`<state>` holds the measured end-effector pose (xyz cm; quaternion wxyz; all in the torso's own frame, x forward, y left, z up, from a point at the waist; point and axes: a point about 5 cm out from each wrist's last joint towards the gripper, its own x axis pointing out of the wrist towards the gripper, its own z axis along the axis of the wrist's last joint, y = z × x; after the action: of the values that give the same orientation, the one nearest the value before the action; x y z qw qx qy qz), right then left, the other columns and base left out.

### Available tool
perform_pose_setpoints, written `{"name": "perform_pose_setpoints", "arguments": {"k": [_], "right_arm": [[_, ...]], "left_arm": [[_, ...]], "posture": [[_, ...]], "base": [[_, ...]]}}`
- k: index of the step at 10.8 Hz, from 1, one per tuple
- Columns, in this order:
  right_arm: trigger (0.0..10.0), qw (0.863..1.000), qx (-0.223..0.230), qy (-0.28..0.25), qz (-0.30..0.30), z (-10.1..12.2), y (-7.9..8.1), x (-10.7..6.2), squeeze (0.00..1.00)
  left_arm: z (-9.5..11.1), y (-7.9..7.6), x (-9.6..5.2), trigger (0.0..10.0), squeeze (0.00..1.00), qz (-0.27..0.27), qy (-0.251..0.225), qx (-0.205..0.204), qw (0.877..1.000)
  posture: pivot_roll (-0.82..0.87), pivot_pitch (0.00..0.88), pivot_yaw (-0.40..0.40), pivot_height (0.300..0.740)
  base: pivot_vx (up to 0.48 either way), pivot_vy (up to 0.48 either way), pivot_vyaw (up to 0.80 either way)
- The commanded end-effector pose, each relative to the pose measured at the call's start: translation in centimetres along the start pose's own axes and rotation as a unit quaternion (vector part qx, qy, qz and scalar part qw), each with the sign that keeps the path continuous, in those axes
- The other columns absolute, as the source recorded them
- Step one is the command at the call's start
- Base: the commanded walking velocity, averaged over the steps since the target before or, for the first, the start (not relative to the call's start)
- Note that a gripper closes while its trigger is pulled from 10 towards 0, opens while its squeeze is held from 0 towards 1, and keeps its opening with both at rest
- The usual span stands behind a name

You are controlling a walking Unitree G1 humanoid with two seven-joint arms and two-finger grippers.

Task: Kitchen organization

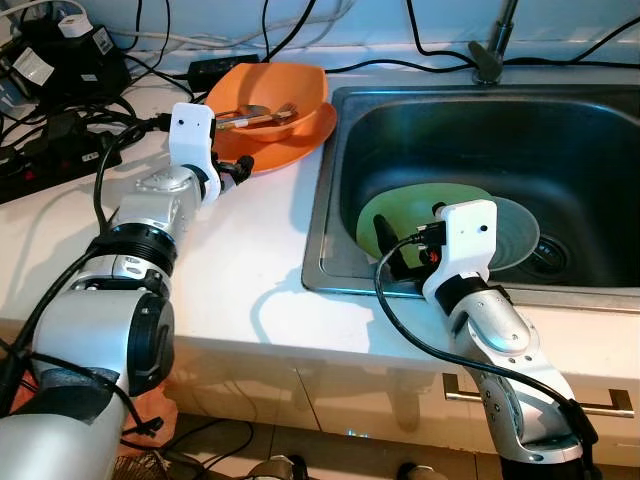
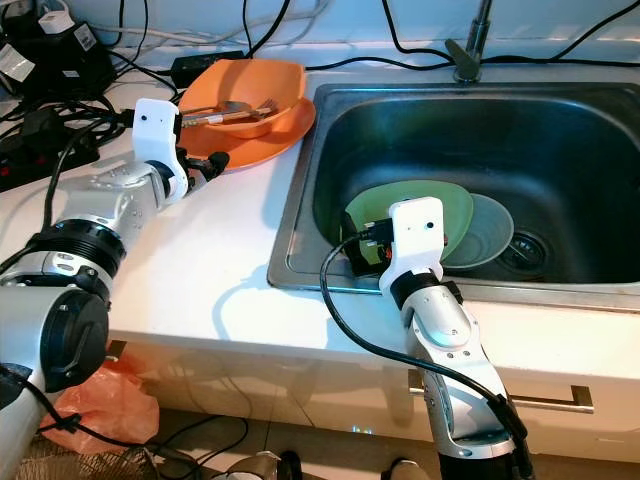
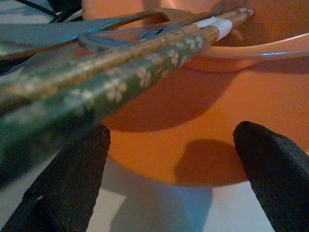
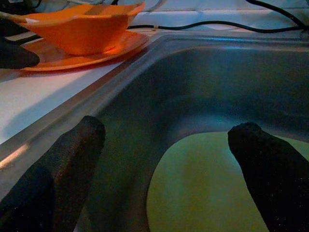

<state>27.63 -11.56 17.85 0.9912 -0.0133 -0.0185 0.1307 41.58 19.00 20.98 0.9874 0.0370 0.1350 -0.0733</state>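
- Head views: two silver arms nearest. Right gripper [image 1: 400,255] hangs over the near rim of the sink [image 1: 345,110], just above the green plate [image 1: 400,212]. Left gripper [image 1: 238,168] sits at the near edge of the orange plate [image 1: 300,148] on the counter [image 1: 250,250].
- Count, head views: one green plate and one grey plate [image 1: 520,235] in the sink, overlapping; one orange plate carrying one orange bowl [image 1: 285,85]; utensils [image 1: 255,118] in the bowl — number unclear.
- Left wrist view: fingers [image 3: 72,169] spread apart, holding nothing, orange plate between them; patterned chopsticks [image 3: 145,72] run above, two apparently, beside a metal handle.
- Right wrist view: fingers [image 4: 72,154] wide apart, empty, green plate just beyond them.
- Progress, as judged: early — orange set stacked on the counter, two sink plates not yet lifted out.
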Motion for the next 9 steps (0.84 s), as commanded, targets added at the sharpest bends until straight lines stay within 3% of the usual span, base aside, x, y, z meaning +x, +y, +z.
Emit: {"name": "perform_pose_setpoints", "arguments": {"k": [1, 5, 9], "right_arm": [[10.0, 1.000, -0.003, -0.007, 0.004, 0.2, 0.3, 0.1, 0.00], [10.0, 1.000, -0.003, -0.009, 0.002, 0.2, 0.2, 0.2, 0.00], [10.0, 1.000, 0.004, -0.013, 0.011, 0.2, 0.6, 0.7, 0.00]], "left_arm": [[-4.4, 0.1, -0.2, 10.0, 0.00, -0.012, 0.096, 0.011, 0.995], [-5.4, 2.4, -1.3, 10.0, 0.00, -0.028, 0.119, 0.027, 0.992], [-6.7, 3.2, -3.4, 10.0, 0.00, -0.072, 0.149, 0.034, 0.986]], "posture": [[0.01, 0.152, 0.131, 0.740], [0.03, 0.149, 0.127, 0.740], [0.07, 0.151, 0.123, 0.740]], "base": [[0.000, 0.000, 0.00], [0.000, 0.000, 0.00], [0.000, 0.000, 0.00]]}}
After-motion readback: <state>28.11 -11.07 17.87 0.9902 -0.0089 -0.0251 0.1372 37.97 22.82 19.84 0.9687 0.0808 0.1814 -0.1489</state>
